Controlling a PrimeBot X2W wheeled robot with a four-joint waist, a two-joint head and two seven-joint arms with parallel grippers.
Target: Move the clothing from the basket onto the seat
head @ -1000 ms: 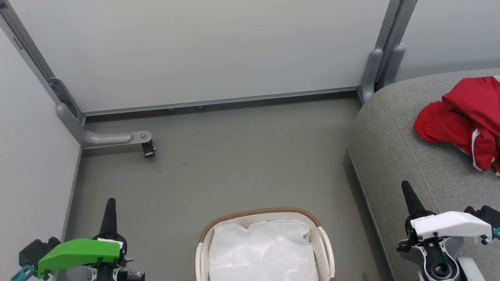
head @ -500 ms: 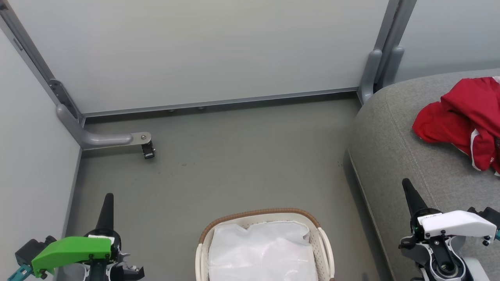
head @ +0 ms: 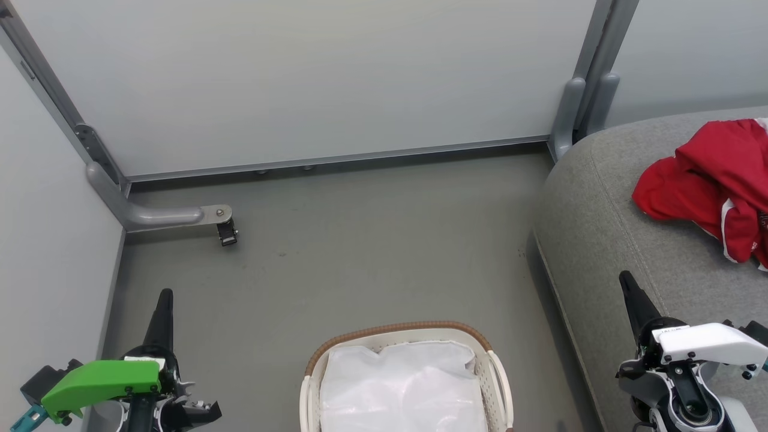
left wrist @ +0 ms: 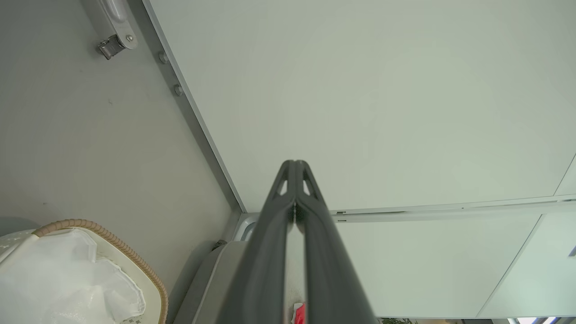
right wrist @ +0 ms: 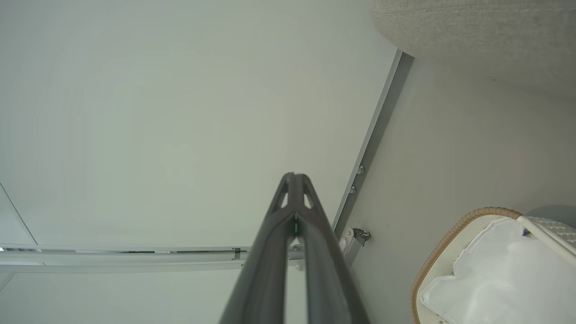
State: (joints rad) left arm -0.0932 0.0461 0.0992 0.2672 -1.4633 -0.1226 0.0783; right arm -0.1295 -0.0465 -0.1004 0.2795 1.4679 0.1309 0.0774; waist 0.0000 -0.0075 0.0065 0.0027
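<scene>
The basket [head: 396, 329] up close has just its white liner [head: 402, 384] showing inside, so the risk I see is another dip in there snagging that liner instead of clothes. Either side of it, the left end effector [head: 165, 298] and right end effector [head: 627, 282] sit low, fingers pinched together on nothing, pointing toward the wall [head: 312, 78]. Further back, the red clothing [head: 708, 180] lies bunched on the grey seat [head: 606, 228].

No text, number or brand can be read in any view. A small pale label [head: 667, 331] sits on the dark collar of the right gripper [head: 627, 281]. Its print is too small to make out.
</scene>
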